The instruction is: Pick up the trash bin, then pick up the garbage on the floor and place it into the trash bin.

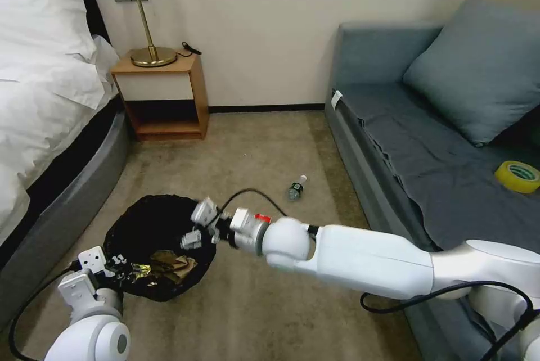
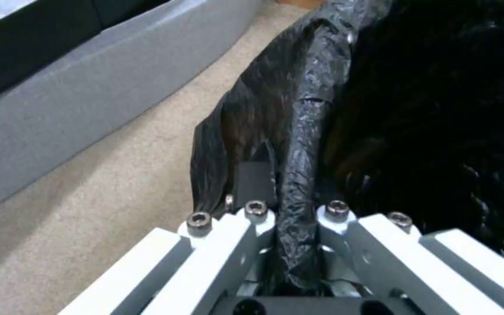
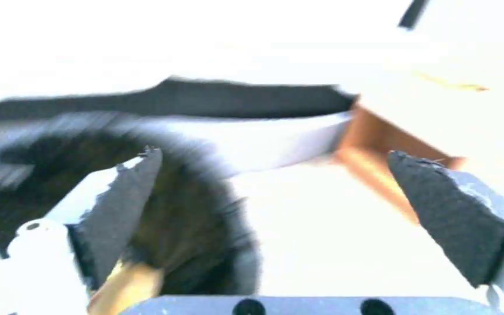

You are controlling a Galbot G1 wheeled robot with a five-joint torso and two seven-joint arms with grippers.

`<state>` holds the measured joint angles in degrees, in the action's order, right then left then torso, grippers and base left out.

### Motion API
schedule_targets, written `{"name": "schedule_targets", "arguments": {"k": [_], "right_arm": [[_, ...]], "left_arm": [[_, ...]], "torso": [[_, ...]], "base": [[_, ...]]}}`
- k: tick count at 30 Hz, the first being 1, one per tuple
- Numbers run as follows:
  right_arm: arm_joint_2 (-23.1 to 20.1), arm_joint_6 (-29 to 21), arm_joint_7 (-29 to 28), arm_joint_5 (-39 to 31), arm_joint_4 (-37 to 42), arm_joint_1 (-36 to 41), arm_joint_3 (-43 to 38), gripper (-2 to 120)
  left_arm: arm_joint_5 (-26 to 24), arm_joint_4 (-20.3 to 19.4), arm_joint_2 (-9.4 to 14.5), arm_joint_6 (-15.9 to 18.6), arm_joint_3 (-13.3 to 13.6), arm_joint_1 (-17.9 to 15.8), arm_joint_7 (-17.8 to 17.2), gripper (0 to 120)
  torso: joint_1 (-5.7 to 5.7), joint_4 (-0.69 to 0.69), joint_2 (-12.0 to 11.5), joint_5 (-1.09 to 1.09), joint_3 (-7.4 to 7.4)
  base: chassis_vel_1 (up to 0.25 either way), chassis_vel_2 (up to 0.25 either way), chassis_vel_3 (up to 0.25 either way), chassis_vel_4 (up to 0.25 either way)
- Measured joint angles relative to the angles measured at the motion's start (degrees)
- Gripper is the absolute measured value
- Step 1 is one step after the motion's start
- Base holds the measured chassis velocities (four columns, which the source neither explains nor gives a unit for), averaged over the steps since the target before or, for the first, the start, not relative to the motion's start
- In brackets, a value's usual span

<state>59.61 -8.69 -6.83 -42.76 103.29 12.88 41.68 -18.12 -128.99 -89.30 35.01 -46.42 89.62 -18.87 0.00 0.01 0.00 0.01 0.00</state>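
The trash bin [image 1: 147,220], lined with a crinkled black bag, stands on the carpet in front of me. My left gripper [image 1: 114,263] is shut on its near rim; in the left wrist view the left gripper [image 2: 294,197] pinches a fold of the black bag [image 2: 304,131]. My right gripper [image 1: 194,226] hovers open over the bin's right rim, with nothing between its pads [image 3: 129,197]. Garbage lies inside the bin: a gold wrapper [image 1: 138,269] and crumpled tan paper [image 1: 175,262]. One more piece, a small clear bottle [image 1: 296,188], lies on the floor beyond the bin.
A bed [image 1: 39,102] runs along the left and a grey sofa [image 1: 427,147] along the right, with a yellow tape roll [image 1: 517,176] on it. A wooden nightstand [image 1: 163,94] with a lamp stands at the back wall. Carpet lies open between bin and sofa.
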Motion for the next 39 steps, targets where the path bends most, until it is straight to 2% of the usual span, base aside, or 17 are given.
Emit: {"name": "schedule_targets", "arguments": {"k": [1, 2, 5, 6, 9, 11, 12, 14, 15, 18, 19, 23, 25, 28, 32, 39], "right_arm": [[-1.7, -0.6, -0.9, -0.7, 2.0, 1.7, -4.5, 100], [-1.7, -0.6, -0.9, -0.7, 2.0, 1.7, -4.5, 100], [-5.1, -4.2, -5.1, -1.9, 8.8, 9.6, -17.4, 100], [-5.1, -4.2, -5.1, -1.9, 8.8, 9.6, -17.4, 100], [-7.6, -8.5, -12.2, -3.4, 18.5, 18.0, -27.7, 100], [-8.5, -9.0, -14.5, -0.4, 22.7, 24.3, -33.9, 100], [-8.5, -9.0, -14.5, -0.4, 22.7, 24.3, -33.9, 100], [-8.3, -7.9, -15.3, 6.1, 25.6, 34.5, -41.0, 100], [-8.3, -7.9, -15.3, 6.1, 25.6, 34.5, -41.0, 100], [-5.5, -5.0, -15.4, 13.9, 28.8, 50.4, -50.8, 100], [-5.5, -5.0, -15.4, 13.9, 28.8, 50.4, -50.8, 100], [0.2, -1.6, -14.5, 24.2, 32.3, 66.1, -56.2, 100], [1.4, -1.0, -14.4, 25.6, 32.6, 67.3, -56.5, 100], [8.0, 1.8, -12.4, 32.1, 33.5, 72.2, -56.6, 100], [11.3, 4.7, -10.2, 36.2, 32.7, 75.1, -55.9, 100], [12.9, 7.5, -9.0, 38.2, 31.2, 76.7, -55.0, 100]], "left_arm": [[-0.2, -0.1, 0.1, 0.0, -0.1, -0.1, 0.0, 2], [-0.2, -0.1, 0.1, 0.0, -0.1, -0.1, 0.0, 2], [-0.6, -0.6, 0.2, 0.1, -0.2, -0.2, 0.1, 2], [-0.6, -0.6, 0.2, 0.1, -0.2, -0.2, 0.1, 2], [-0.8, -0.8, 0.4, 0.1, -0.3, -0.1, 0.1, 2], [-0.9, -0.7, 0.4, 0.1, -0.4, -0.1, 0.1, 2], [-0.9, -0.7, 0.4, 0.1, -0.4, -0.1, 0.1, 2], [-0.9, -0.6, 0.4, -0.1, -0.6, 0.0, 0.1, 2], [-0.9, -0.6, 0.4, -0.1, -0.6, 0.0, 0.1, 2], [-1.0, -0.2, 0.8, -0.4, -0.8, 0.1, 0.2, 2], [-1.0, -0.2, 0.8, -0.4, -0.8, 0.1, 0.2, 2], [-1.3, 0.3, 1.1, -0.6, -0.9, -0.2, 0.3, 2], [-1.4, 0.3, 1.1, -0.7, -0.9, -0.2, 0.3, 2], [-1.7, 0.4, 1.1, -0.9, -1.0, -0.2, 0.4, 2], [-2.0, 0.3, 1.2, -0.9, -1.2, -0.1, 0.4, 2], [-2.2, -0.2, 1.2, -0.9, -1.4, 0.0, 0.4, 2]], "torso": [[0.0, -0.02, 0.0, 0.0, 0.0], [0.0, -0.02, 0.0, 0.0, 0.0], [0.0, -0.03, 0.0, 0.02, 0.0], [0.0, -0.03, 0.0, 0.02, 0.0], [0.0, -0.02, 0.0, 0.01, -0.01], [0.0, -0.01, 0.0, -0.01, -0.01], [0.0, -0.01, 0.0, -0.01, -0.01], [0.0, -0.01, 0.0, 0.01, -0.01], [0.0, -0.01, 0.0, 0.01, -0.01], [0.0, -0.02, 0.0, 0.0, -0.01], [0.0, -0.02, 0.0, 0.0, -0.01], [0.0, -0.04, 0.0, -0.02, -0.01], [0.0, -0.03, 0.0, -0.02, -0.01], [0.0, -0.01, 0.0, -0.02, -0.01], [-0.01, -0.01, 0.0, -0.02, -0.01], [0.0, -0.01, 0.0, -0.02, -0.01]], "base": [[0.0, 0.0, 0.0, 0.0], [0.0, 0.0, 0.0, 0.0], [0.0, 0.0, 0.0, 0.0], [0.0, 0.0, 0.0, 0.0], [0.0, 0.0, 0.0, 0.0], [0.0, 0.0, 0.0, 0.0], [0.0, 0.0, 0.0, 0.0], [0.0, 0.0, 0.0, 0.0], [0.0, 0.0, 0.0, 0.0], [0.0, 0.0, 0.0, 0.0], [0.0, 0.0, 0.0, 0.0], [0.0, 0.0, 0.0, 0.0], [0.0, 0.0, 0.0, 0.0], [0.0, 0.0, 0.0, 0.0], [0.0, 0.0, 0.0, 0.0], [0.0, 0.0, 0.0, 0.0]]}}
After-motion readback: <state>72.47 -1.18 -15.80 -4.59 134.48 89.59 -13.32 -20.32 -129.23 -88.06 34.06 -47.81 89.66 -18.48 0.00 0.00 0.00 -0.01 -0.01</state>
